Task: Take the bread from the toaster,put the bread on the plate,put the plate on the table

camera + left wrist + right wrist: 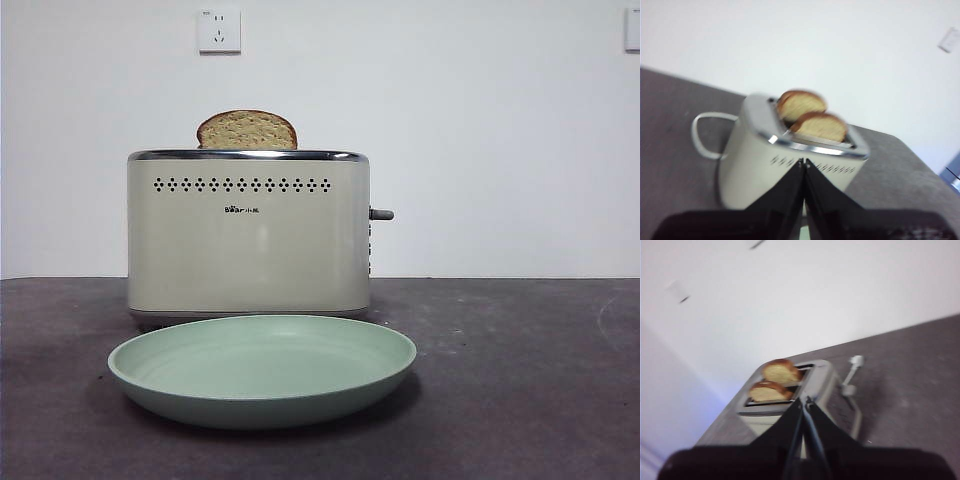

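Observation:
The cream toaster (248, 235) stands mid-table with a toast slice (246, 131) poking out of its top. The wrist views show two slices in its slots: the left wrist view has one (801, 105) behind another (820, 127), as does the right wrist view (781, 371) (769, 391). These slices are the bread. The mint-green plate (262, 398) lies on the table just in front of the toaster. My left gripper (803, 162) and right gripper (805, 401) are both shut and empty. Each hangs above and short of the toaster. Neither arm shows in the front view.
The toaster's grey lever (381, 214) sticks out on its right side. A white power cord (702, 135) loops on the table (520, 380) behind the toaster. A white wall with a socket (219, 31) stands behind.

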Controlling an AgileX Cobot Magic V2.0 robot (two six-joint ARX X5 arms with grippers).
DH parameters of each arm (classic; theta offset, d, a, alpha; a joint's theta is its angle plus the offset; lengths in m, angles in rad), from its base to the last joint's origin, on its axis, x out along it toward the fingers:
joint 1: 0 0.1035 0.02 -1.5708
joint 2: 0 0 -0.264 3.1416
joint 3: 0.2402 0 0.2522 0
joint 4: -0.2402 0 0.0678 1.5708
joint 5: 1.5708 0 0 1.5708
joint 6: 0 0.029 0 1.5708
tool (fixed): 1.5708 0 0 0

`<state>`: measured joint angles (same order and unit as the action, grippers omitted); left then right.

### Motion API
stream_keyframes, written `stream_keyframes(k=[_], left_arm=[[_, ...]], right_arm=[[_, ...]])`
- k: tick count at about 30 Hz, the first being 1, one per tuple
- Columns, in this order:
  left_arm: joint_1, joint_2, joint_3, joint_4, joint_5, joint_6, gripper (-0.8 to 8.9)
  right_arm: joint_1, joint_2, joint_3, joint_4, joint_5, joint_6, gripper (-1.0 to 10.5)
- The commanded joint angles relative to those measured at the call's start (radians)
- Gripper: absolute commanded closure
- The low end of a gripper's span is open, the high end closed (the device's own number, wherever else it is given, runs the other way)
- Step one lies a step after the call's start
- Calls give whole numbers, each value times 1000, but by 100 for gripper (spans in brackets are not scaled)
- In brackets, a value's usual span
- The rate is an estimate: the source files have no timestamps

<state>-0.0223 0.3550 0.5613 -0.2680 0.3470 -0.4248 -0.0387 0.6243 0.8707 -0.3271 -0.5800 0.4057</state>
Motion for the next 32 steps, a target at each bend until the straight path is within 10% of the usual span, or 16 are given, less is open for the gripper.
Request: stream_keyframes(k=[1, 9, 15, 21, 32], left_arm=[[3, 97, 103, 0, 67, 56, 819], [2, 430, 468, -174, 293, 192, 819], [0, 658, 696, -368, 316, 344, 804], [-25, 817, 813, -401, 309, 385, 368], [-133, 1135, 1109, -522, 241, 732, 373]], right_arm=[[3, 88, 111, -32, -65, -81, 954], [21, 287, 323, -156, -155, -185, 925], [56, 346, 337, -169, -154, -191, 657], [82, 371, 337, -191, -151, -221, 657], [97, 399, 337, -190, -149, -224, 662]])
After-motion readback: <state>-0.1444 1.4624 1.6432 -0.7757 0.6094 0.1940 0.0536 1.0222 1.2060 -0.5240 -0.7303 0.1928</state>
